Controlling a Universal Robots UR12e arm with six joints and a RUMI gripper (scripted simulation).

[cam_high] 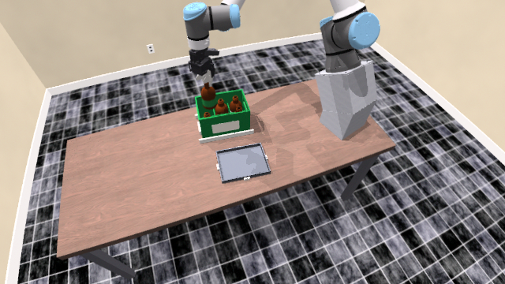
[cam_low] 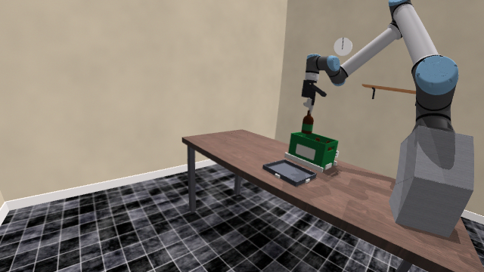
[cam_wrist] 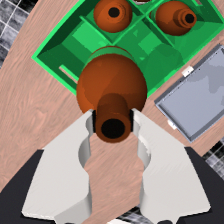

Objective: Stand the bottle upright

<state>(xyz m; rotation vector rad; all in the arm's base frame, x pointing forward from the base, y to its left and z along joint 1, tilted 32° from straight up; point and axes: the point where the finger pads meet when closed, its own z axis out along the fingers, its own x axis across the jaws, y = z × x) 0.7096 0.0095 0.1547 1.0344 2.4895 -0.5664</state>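
Jaws (cam_high: 207,80) (cam_low: 310,109): pinching raised bottle (cam_high: 208,95) (cam_low: 308,124) (cam_wrist: 111,82) by neck
Crate (cam_high: 226,126) (cam_low: 317,151) (cam_wrist: 60,75): low sideways travel could snag bottle base on rim, tipping it

Brown wood-grain table (cam_high: 130,173) (cam_low: 242,151) (cam_wrist: 30,90), dark legs, on a dark tiled floor (cam_high: 316,237) (cam_low: 125,227). Directly on it: green crate (cam_high: 226,127) (cam_low: 305,152) (cam_wrist: 60,77), with a long white strip (cam_high: 226,136) (cam_low: 304,162) along its label side, and near that side a shallow grey tray (cam_high: 243,162) (cam_low: 290,171) (cam_wrist: 197,95), flat and apart from the crate, small white blocks at its edges. Grey angular arm pedestal (cam_high: 341,104) (cam_low: 435,189) stands toward one end, well apart from both.
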